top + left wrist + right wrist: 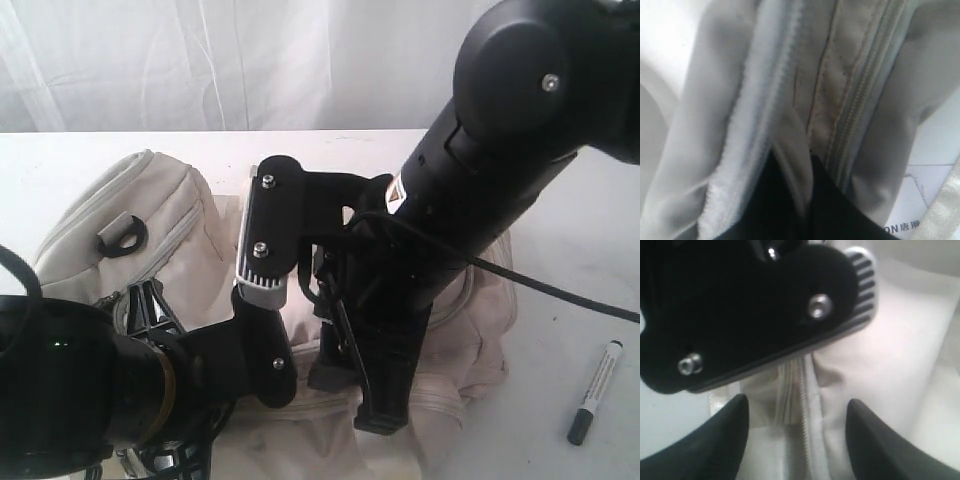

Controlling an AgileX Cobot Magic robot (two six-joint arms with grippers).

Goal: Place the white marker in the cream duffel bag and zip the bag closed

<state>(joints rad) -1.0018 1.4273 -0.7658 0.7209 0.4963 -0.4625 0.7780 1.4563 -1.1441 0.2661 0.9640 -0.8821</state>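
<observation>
Closest to the camera is the left arm (90, 390), a dark bulk low on the left side of the exterior view. It reaches forward over the cream duffel bag (150, 200). Its wrist carries a black block with a ribbed silver end (268, 235). The left tool (794, 160) is closed, and in the left wrist view a fold of the cream fabric is pinched between its two dark fingers (840, 200), beside a grey zipper line (860, 110).

On the near right the white marker (597, 392) lies flat on the surface (560, 250). It is outside the bag and well apart from it, and neither tool touches it. Its larger dark end points toward the camera.

A little farther, in the middle, the right tool (797, 405) hangs over the bag with its fingers partly open. It holds nothing. Between them, lower down, runs a zipper (801, 440) on the cream fabric. In the right wrist view, the block of the left arm is very close above it.

The right arm (470, 180) comes down steeply from the upper right, and a black cable (560, 295) goes from it to the right edge.

Behind the arms, the far left end of the bag is puffed up, with a black plastic loop (125, 235) on it. Whether the top of the bag is open or zipped I cannot tell, because the arms cover it.

At the back, a white curtain (200, 60) hangs behind the surface.
</observation>
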